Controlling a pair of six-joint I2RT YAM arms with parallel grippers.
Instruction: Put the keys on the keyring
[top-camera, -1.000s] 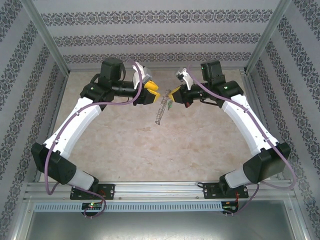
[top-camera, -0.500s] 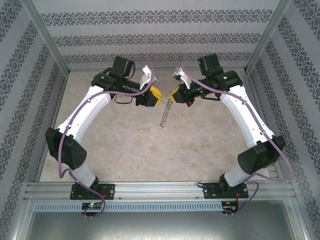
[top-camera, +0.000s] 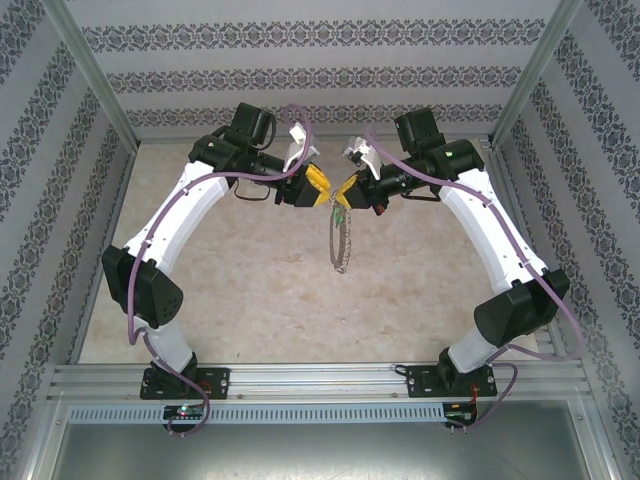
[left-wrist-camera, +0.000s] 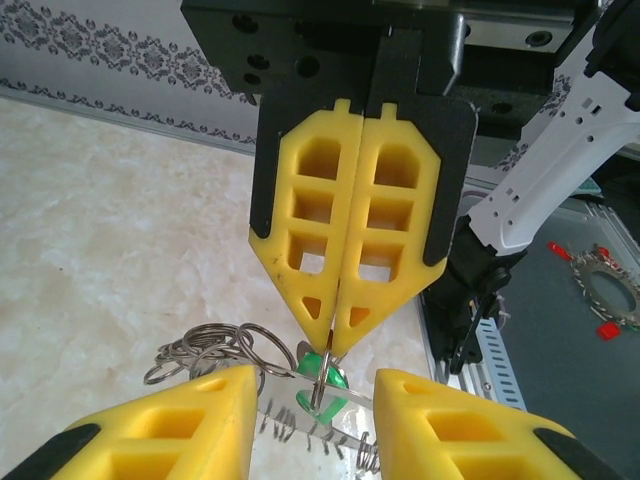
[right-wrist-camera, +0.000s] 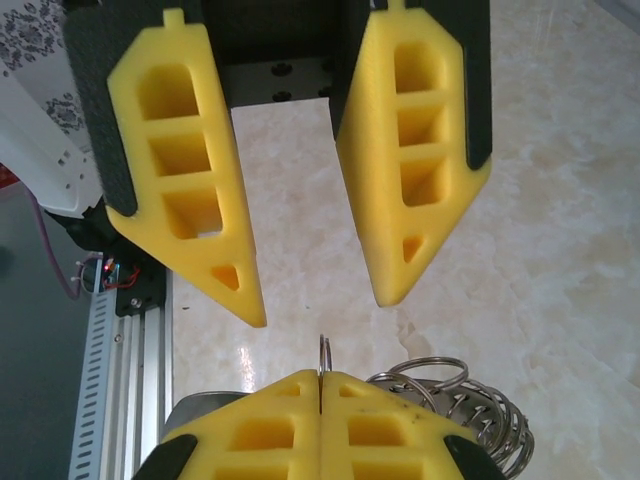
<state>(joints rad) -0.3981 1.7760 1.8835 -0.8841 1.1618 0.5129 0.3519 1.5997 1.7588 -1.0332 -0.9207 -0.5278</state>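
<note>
Right gripper: jaws fully closed, pads pressed flat against each other, pinching the top of the keyring. From its own wrist camera, right gripper with a thin wire loop standing up out of the seam between the pads.

Keyring: hanging slack and straight down from the right gripper's tips as a long, narrow loop edged with small metal bits. Lower end well below the right gripper, over the table; contact with the table not possible to tell. In the left wrist view, wire and coiled bits of the keyring just beneath the right gripper.

Key: green head directly under the right gripper's tips, against the pinched wire. Pinched as well, or merely hanging there: cannot tell. From above, visible only as a green speck just below the right gripper.

Small split rings: bunched together just beside the right gripper's tips, level with the key.

Left gripper: facing the right gripper tip to tip, very near, not touching. Jaws partly apart, a moderate gap, holding nothing. In the right wrist view, left gripper with one finger on either side of the line of the right gripper's seam, the wire loop below the gap.
</note>
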